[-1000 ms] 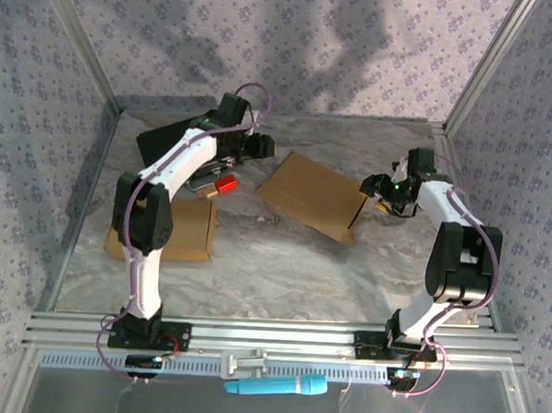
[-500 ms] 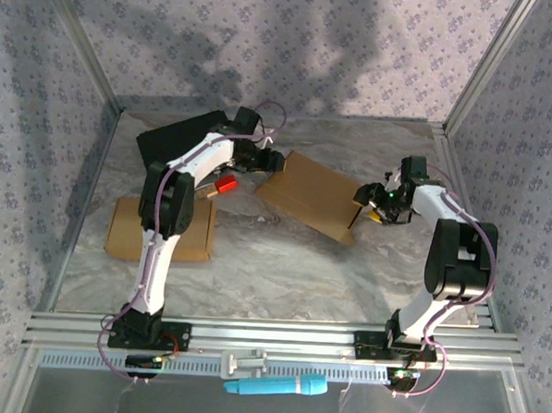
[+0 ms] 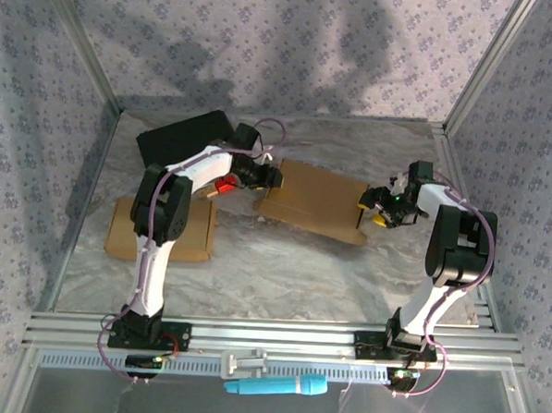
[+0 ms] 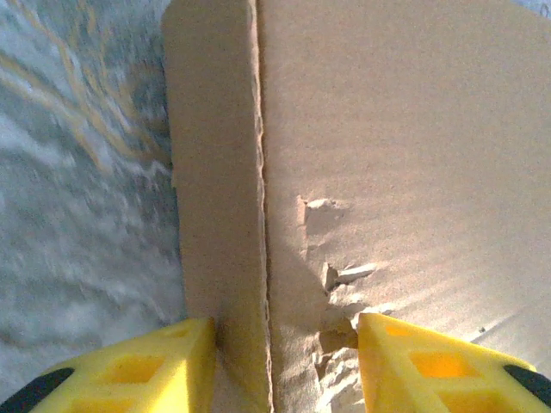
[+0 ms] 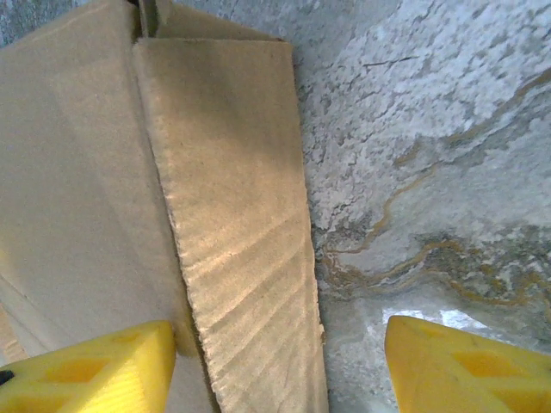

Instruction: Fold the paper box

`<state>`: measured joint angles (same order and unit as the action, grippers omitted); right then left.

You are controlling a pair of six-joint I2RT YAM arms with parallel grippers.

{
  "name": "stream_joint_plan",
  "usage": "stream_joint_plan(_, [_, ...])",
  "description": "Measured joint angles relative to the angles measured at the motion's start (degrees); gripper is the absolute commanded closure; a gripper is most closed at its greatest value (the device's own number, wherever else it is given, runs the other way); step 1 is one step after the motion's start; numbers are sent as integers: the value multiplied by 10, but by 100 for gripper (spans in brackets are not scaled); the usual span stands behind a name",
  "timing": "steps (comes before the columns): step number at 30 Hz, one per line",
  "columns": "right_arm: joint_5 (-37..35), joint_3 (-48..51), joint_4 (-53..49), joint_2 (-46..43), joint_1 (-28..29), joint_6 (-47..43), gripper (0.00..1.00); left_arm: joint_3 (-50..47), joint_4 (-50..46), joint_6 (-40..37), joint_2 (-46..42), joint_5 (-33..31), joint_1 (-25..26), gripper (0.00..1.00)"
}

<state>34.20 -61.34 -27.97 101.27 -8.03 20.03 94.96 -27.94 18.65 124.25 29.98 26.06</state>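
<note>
The paper box (image 3: 315, 199) is being observed lying flat on the tabletop (image 3: 282, 272), around its middle and toward the far side. The left arm is being held stretched forward and to the right, with the left gripper (image 3: 270, 177) being set at the box's left edge. Its yellow fingers (image 4: 142, 370) are being held apart astride a creased flap line (no clamping is seen). The right arm is being held folded upright, wrist turned leftward. The right gripper (image 3: 375, 204) is being held at the box's right edge, spread wide and unclenched, one finger (image 5: 86, 366) beside the flap, the other over bare marble.
</note>
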Motion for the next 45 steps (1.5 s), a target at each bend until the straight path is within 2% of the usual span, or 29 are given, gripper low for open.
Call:
stream_joint_plan(5, [17,0,15,12,-7,-13,32,-46,17,15,-27,0,3,64])
stream_joint_plan(6, [22,0,19,16,-9,-13,29,-52,22,19,-29,1,3,67])
stream_joint_plan(8, [30,0,24,23,-10,-15,17,-64,34,24,-35,1,3,73])
stream_joint_plan(9, [32,0,27,24,-11,-16,15,-72,42,29,-39,2,2,74])
stream_joint_plan(17, [53,6,50,29,-15,-14,15,-124,98,70,-57,36,-20,80])
stream_joint_plan(32, [162,12,119,58,-7,16,13,-184,176,121,-68,87,-55,84])
stream_joint_plan(37, [186,12,137,59,4,27,14,-186,177,125,-68,93,-61,84])
stream_joint_plan(43, [214,4,175,74,33,59,29,-186,177,125,-68,93,-64,84])
stream_joint_plan(45, [219,2,188,79,40,73,32,-186,177,125,-68,93,-68,81])
